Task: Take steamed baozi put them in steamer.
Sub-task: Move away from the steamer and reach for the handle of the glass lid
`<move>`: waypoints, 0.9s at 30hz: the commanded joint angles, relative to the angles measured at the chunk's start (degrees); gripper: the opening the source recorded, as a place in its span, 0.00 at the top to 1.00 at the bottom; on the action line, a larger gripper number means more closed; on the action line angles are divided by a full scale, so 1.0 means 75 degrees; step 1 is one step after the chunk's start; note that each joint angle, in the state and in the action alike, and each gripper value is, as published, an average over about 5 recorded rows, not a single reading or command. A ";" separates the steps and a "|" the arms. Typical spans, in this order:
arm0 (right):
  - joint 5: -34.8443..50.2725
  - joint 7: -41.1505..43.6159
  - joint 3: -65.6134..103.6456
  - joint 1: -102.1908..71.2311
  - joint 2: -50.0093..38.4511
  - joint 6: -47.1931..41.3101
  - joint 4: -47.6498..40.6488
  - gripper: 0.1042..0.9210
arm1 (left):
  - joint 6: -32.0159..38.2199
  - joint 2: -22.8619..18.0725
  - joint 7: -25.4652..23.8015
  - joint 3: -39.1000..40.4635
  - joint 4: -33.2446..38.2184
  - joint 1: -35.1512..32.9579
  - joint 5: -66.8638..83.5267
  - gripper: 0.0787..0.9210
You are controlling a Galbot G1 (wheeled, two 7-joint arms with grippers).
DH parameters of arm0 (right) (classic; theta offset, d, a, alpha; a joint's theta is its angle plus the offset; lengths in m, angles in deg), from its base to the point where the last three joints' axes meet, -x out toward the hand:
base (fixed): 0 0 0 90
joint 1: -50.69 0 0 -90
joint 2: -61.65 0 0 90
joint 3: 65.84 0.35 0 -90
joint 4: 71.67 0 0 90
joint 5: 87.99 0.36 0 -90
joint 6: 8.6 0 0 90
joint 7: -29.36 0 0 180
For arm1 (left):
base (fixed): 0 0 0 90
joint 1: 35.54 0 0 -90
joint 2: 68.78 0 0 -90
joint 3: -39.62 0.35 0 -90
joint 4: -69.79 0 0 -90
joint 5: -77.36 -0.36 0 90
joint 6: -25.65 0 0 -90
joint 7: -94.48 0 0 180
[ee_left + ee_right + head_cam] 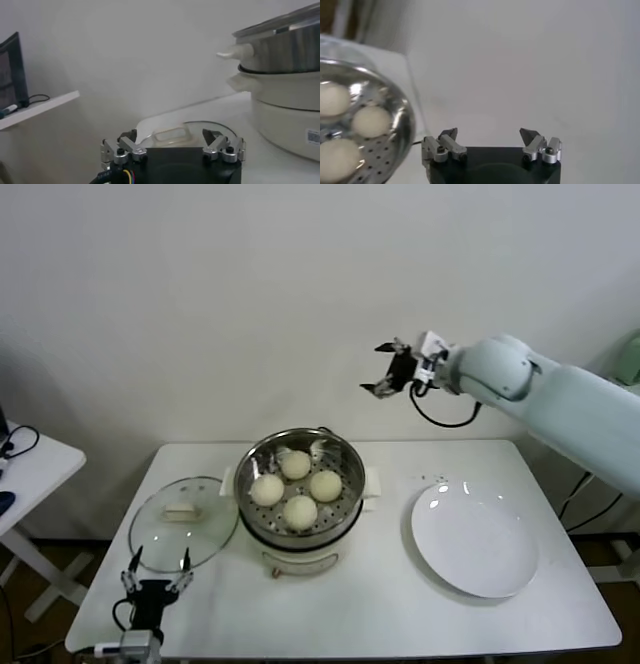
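Several cream-white baozi (pixel 296 485) lie on the perforated tray inside the shiny steel steamer (pixel 341 452) at the table's middle. Some of them show in the right wrist view (pixel 370 121). My right gripper (pixel 386 368) is open and empty, raised high above and to the right of the steamer, near the wall; its own view shows the gripper (pixel 490 135) with nothing between the jaws. My left gripper (pixel 157 569) is open and empty, low at the table's front left, just in front of the glass lid (pixel 183 522); it also shows in its own view (pixel 170 139).
A flat white plate (pixel 474 538) lies empty to the right of the steamer. The glass lid (pixel 172 134) lies flat left of the steamer's white base (pixel 290 110). A small side table (pixel 30 464) stands at the far left.
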 commanded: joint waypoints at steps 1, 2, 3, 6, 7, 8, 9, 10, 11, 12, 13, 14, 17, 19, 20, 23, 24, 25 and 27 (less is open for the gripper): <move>-0.0200 -0.2221 0.5154 -0.5289 -0.1613 0.1212 0.1370 0.12 | 0.0047 0.0022 -0.0115 0.0097 -0.0093 0.0042 -0.0014 0.12; -0.0164 -0.2301 0.5679 -0.5893 -0.1587 0.1335 0.1517 0.12 | 0.0052 0.0021 -0.0138 0.0108 -0.0100 0.0045 -0.0022 0.12; -0.0138 -0.2355 0.6182 -0.6436 -0.1553 0.1430 0.1649 0.12 | 0.0055 0.0021 -0.0149 0.0116 -0.0110 0.0049 -0.0033 0.12; -0.0157 -0.2433 0.7721 -0.8160 -0.1164 0.1692 0.2114 0.12 | 0.0059 0.0026 -0.0149 0.0114 -0.0142 0.0059 -0.0059 0.12; -0.0175 -0.2441 0.8134 -0.8621 -0.0992 0.1781 0.2241 0.12 | 0.0063 0.0028 -0.0149 0.0105 -0.0151 0.0062 -0.0064 0.12; -0.0222 -0.2439 0.8662 -0.9240 -0.0754 0.1907 0.2388 0.12 | 0.0069 0.0033 -0.0150 0.0095 -0.0156 0.0062 -0.0069 0.12; -0.0283 -0.2405 0.9120 -0.9780 -0.0519 0.2035 0.2494 0.12 | 0.0077 0.0039 -0.0150 0.0087 -0.0163 0.0060 -0.0074 0.12; -0.0353 -0.2352 0.9491 -1.0241 -0.0300 0.2165 0.2566 0.12 | 0.0084 0.0046 -0.0152 0.0080 -0.0168 0.0057 -0.0080 0.12; -0.0434 -0.2282 0.9859 -1.0712 -0.0037 0.2324 0.2624 0.12 | 0.0091 0.0053 -0.0155 0.0075 -0.0170 0.0053 -0.0088 0.12; -0.0514 -0.2192 1.0197 -1.1187 0.0209 0.2503 0.2660 0.12 | 0.0097 0.0059 -0.0157 0.0075 -0.0169 0.0047 -0.0096 0.12; -0.0567 -0.2099 1.0446 -1.1543 0.0439 0.2680 0.2674 0.12 | 0.0100 0.0061 -0.0158 0.0078 -0.0161 0.0039 -0.0101 0.12; -0.0612 -0.1992 1.0662 -1.1911 0.0686 0.2874 0.2676 0.12 | 0.0099 0.0059 -0.0159 0.0084 -0.0147 0.0031 -0.0104 0.12; -0.0684 -0.1666 1.1192 -1.2856 0.1396 0.3558 0.2658 0.12 | 0.0086 0.0031 -0.0158 0.0111 -0.0091 0.0009 -0.0112 0.12; -0.0679 -0.1456 1.1433 -1.3330 0.1825 0.4009 0.2653 0.12 | 0.0075 0.0005 -0.0156 0.0124 -0.0062 -0.0002 -0.0113 0.12; -0.0665 -0.1365 1.1502 -1.3505 0.2013 0.4186 0.2653 0.12 | 0.0071 -0.0003 -0.0156 0.0130 -0.0053 -0.0011 -0.0114 0.12; -0.0640 -0.1086 1.1599 -1.3913 0.2547 0.4629 0.2645 0.12 | 0.0102 0.0012 -0.0153 0.0146 -0.0060 -0.0041 -0.0101 0.12; -0.0641 -0.1011 1.1603 -1.4021 0.2701 0.4744 0.2643 0.12 | 0.0118 0.0024 -0.0150 0.0148 -0.0067 -0.0050 -0.0098 0.12; -0.0644 -0.0953 1.1598 -1.4117 0.2846 0.4846 0.2640 0.12 | 0.0135 0.0040 -0.0144 0.0148 -0.0076 -0.0055 -0.0096 0.12; -0.0656 -0.0894 1.1571 -1.4279 0.3115 0.5010 0.2626 0.12 | 0.0152 0.0066 -0.0120 0.0138 -0.0085 -0.0052 -0.0111 0.12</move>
